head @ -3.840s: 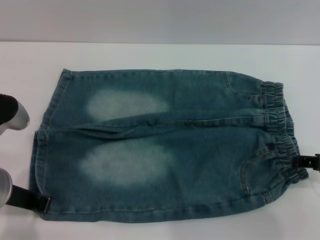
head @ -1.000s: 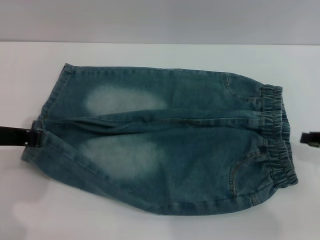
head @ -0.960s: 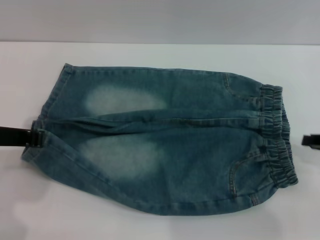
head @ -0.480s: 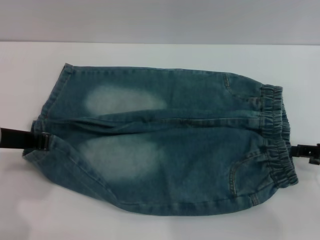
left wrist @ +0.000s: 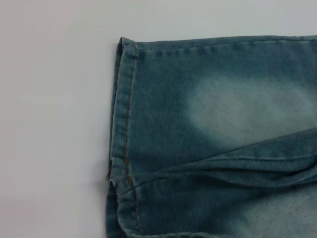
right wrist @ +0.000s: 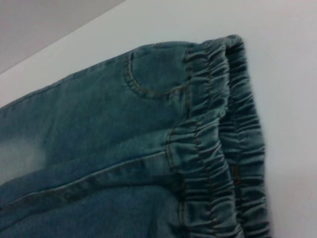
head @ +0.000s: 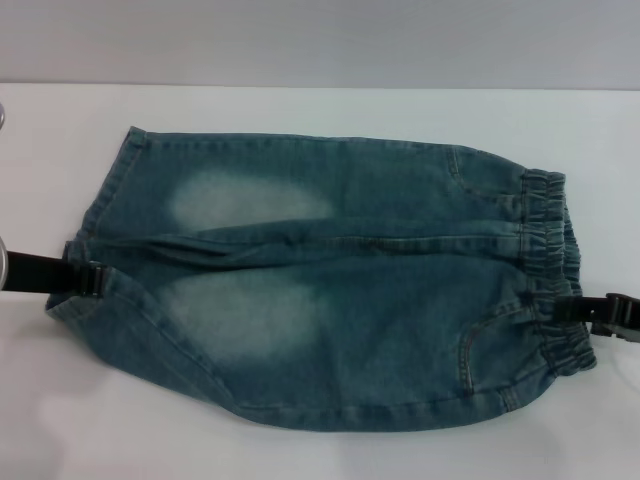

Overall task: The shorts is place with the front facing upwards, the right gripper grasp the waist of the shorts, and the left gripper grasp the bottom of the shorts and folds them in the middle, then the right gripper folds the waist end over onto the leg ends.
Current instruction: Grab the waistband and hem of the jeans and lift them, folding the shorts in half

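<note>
Lying flat across a smooth white table point(head: 320, 110), the shorts point(head: 330, 290) spread from left to right in the head view: soft blue denim with two pale, faded oval patches, a long centre fold, and curved stitched pockets near the right end. The waist point(head: 550, 265) is a puckered, ruffled band on the right; the far hem runs straight and flat on the left, the near leg's lower edge slanting inward. The left gripper point(head: 85, 278), a thin black claw, reaches in from the left and touches the hem where the two legs meet; its jaws pinch the cloth. The right gripper point(head: 590, 310) lies against the near part of the waist; whether its jaws are open or closed I cannot tell.

The left wrist view shows the far hem, double-stitched in orange thread, and a faded patch.

The right wrist view shows the gathered elastic ridges and a rounded pocket seam.
</note>
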`<state>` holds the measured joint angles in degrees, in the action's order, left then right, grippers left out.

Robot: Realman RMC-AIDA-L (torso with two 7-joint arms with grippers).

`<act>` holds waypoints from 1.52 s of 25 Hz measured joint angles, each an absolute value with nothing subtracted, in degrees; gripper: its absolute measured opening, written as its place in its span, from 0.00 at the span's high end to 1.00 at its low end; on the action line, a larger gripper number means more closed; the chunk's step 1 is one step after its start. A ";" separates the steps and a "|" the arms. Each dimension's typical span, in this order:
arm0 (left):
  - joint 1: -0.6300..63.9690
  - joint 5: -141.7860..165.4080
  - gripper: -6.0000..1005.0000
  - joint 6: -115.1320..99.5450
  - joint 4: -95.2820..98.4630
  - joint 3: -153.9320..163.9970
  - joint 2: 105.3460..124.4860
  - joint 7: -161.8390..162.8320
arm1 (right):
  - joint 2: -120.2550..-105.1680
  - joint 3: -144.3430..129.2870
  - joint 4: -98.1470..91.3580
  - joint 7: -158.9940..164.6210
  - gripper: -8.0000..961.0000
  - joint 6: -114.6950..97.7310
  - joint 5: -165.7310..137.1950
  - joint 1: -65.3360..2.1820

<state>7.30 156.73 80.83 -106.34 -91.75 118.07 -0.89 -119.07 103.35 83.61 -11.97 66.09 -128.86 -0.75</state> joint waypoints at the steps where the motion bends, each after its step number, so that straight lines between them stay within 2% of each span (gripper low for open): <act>1: 7.39 156.74 0.96 80.85 -106.30 -91.75 118.06 -0.89 | -119.08 103.22 83.44 -11.97 0.41 66.09 -128.61 -0.77; 12: 7.75 156.80 0.96 80.86 -106.17 -91.75 117.95 -1.48 | -119.03 102.48 82.35 -12.69 0.45 66.14 -124.35 -0.34; 23: 7.97 156.80 0.96 80.69 -106.08 -91.87 117.85 -1.74 | -118.76 102.51 81.77 -14.59 0.91 66.95 -122.97 -0.70; 34: 7.35 156.40 0.96 79.12 -105.99 -91.75 117.95 -2.01 | -118.82 103.61 80.79 -19.33 0.99 66.44 -114.92 -1.22; 38: 7.51 156.28 0.96 76.84 -105.90 -91.75 118.02 -2.35 | -118.89 107.00 78.04 -24.68 0.98 65.61 -106.59 -2.24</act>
